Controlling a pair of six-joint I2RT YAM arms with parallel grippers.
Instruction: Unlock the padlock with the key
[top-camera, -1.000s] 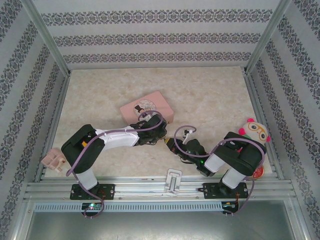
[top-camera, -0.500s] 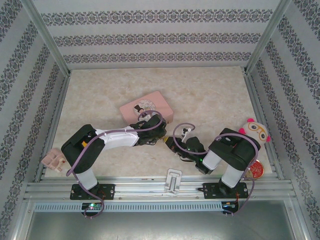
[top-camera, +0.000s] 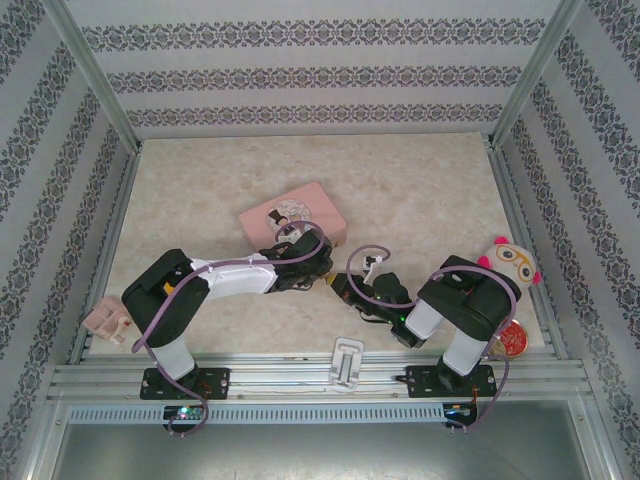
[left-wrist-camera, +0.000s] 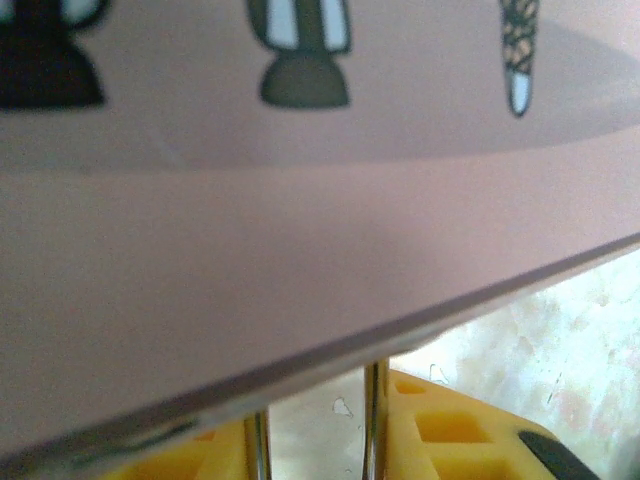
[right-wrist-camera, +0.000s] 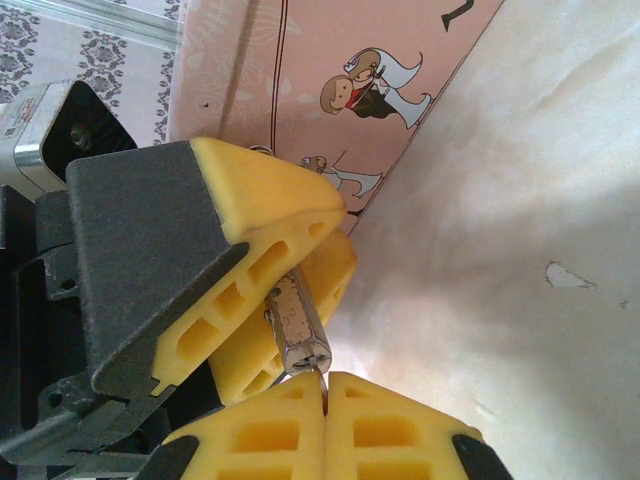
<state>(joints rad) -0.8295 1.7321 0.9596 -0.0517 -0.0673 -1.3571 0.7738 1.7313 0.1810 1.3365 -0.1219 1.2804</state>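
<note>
Your left fingers (right-wrist-camera: 265, 205) clamp the padlock (right-wrist-camera: 298, 328), your right fingers (right-wrist-camera: 385, 430) pinch the key (right-wrist-camera: 322, 381) just beneath it, pink tin (right-wrist-camera: 300, 60) beyond both.

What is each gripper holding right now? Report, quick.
Left gripper: closed on the padlock.
Right gripper: closed, pinching the key at the padlock's base.

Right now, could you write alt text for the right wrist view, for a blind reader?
The left gripper holds a brass padlock in its yellow fingers, silver end pointing down at the shut right gripper, which pinches a thin key just below it. A pink tin with a cartoon couple lies behind, on a marbled table.
</note>
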